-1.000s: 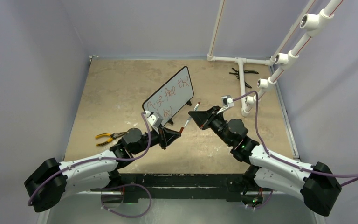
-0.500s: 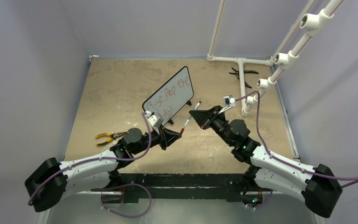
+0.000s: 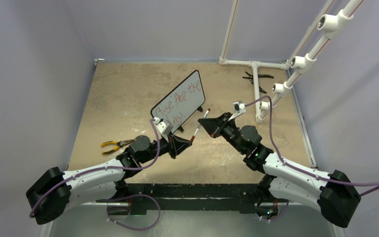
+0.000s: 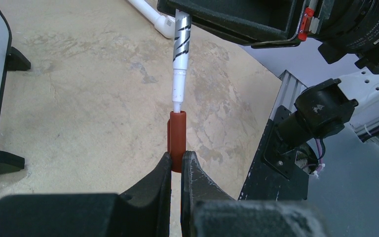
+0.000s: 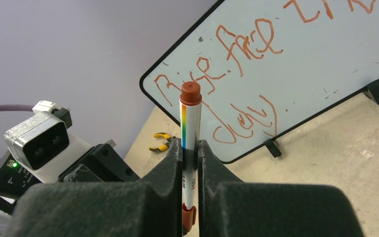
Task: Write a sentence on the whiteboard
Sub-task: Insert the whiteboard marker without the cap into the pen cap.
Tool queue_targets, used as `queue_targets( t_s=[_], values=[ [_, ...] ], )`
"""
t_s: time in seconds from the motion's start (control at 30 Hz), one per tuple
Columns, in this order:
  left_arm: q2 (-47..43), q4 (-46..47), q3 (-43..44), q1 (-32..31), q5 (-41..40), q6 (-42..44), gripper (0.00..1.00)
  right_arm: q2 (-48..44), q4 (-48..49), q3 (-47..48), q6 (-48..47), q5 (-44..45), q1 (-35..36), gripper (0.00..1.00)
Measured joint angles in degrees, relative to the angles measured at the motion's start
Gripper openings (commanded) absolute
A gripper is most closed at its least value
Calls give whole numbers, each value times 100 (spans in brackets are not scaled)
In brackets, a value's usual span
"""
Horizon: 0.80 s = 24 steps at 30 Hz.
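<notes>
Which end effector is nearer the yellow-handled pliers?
Left. The left end effector, gripping the red cap, is right of the pliers; the right end effector, holding the marker, lies farther right.

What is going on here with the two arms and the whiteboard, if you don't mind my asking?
The writing looks finished: a red sentence runs in two lines across the whiteboard. The pen now seems to be getting capped. The right claw is shut on the marker, and the left claw is shut on its red cap. The marker's tip sits at the cap's mouth, apparently not yet pushed home.
</notes>
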Motion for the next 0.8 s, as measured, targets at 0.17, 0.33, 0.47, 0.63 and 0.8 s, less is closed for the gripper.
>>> queue_targets(
  t_s=[0.17,0.33,0.47,0.63,0.8],
  values=[
    [-11,0,0,0,-35,0,0,55,7,2,-2,-151,0,0],
    [-59,-11,0,0,-79,2,0,166,4,7,9,-369,0,0],
    [-63,-9,0,-7,-103,2,0,186,9,7,33,-452,4,0],
    [-61,7,0,-9,-133,0,0,262,52,7,133,-579,2,0],
    [-2,11,0,-9,-192,-44,0,442,136,0,264,-643,-7,0]
  ],
)
